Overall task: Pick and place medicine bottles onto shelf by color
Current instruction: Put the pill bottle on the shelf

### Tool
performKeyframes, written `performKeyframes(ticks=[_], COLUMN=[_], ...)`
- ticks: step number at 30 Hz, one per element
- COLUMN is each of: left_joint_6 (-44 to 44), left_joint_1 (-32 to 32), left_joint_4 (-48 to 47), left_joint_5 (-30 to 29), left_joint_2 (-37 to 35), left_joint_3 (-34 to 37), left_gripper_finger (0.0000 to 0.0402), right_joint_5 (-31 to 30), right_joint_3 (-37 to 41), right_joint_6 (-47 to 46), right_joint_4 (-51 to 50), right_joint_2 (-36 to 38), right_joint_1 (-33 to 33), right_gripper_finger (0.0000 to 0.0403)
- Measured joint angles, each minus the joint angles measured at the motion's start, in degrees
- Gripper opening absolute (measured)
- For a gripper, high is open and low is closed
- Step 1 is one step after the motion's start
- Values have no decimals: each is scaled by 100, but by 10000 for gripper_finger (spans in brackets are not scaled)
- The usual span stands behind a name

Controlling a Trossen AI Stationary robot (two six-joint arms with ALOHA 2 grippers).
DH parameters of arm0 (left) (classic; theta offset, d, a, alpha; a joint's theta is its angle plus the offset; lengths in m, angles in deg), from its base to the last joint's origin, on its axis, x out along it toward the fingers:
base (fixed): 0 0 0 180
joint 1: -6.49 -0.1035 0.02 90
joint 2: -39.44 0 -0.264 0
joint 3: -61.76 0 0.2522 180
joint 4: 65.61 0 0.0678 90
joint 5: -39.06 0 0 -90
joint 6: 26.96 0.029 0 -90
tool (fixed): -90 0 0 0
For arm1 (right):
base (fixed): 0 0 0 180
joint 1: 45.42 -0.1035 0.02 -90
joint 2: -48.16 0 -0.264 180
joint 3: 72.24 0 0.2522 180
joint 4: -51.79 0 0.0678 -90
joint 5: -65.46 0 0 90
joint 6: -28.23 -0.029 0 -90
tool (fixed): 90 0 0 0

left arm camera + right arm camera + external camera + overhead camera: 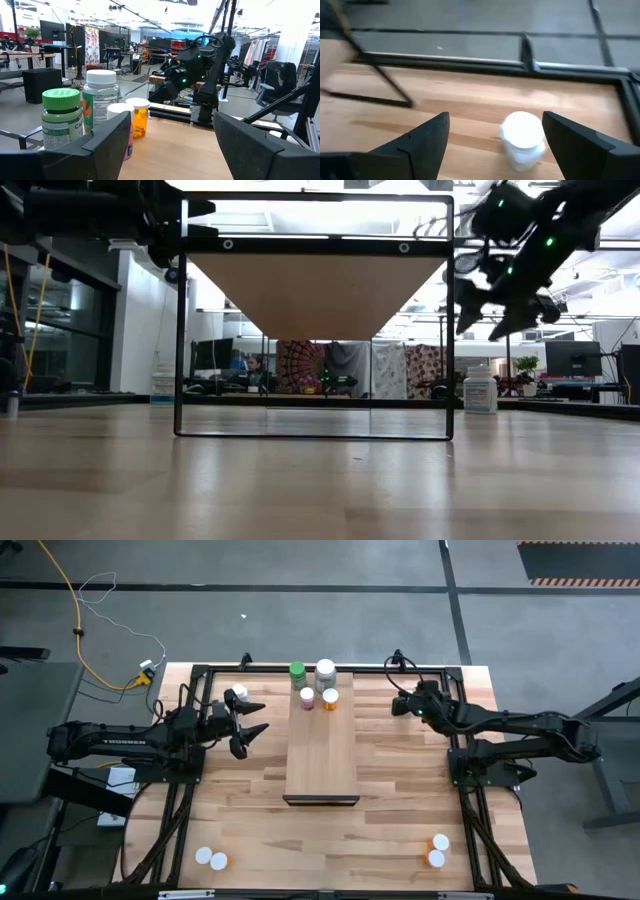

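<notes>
A yellow cable [75,610] and a thin white wire [110,590] lie on the grey floor [300,600] beyond the far left corner of the bench [400,790].

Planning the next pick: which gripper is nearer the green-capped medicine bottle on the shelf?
Left. The left gripper hovers a short way from the green-capped medicine bottle, open; the right gripper sits farther off, across the pale wood shelf.

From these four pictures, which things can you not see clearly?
- Bottle labels: left wrist view, print too small to read.
- White bottle: right wrist view, blurred, label unreadable.
- Bottles on the shelf: low view, hidden above the board's underside.
- Bottle near the left gripper: high view, its body hidden by the arm.
</notes>
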Motion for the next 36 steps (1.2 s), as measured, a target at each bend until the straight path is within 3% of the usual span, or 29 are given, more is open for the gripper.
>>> performKeyframes(ticks=[7,17,30,36], left_joint_6=[0,0,59,59], left_joint_1=[0,-2,0,-2], left_joint_4=[-2,-16,-127,-127], left_joint_5=[-1,0,-57,-138], left_joint_2=[0,0,0,0], left_joint_3=[0,-2,-2,-4], left_gripper_finger=[275,275,275,275], right_joint_5=[160,353,750,802], right_joint_3=[0,4,7,9], right_joint_6=[-23,64,-19,-67], right_joint_4=[91,775,600,443], right_joint_2=[-676,-1447,-1551,-1551], right_joint_1=[577,918,1040,1074], right_gripper_finger=[309,309,308,265])
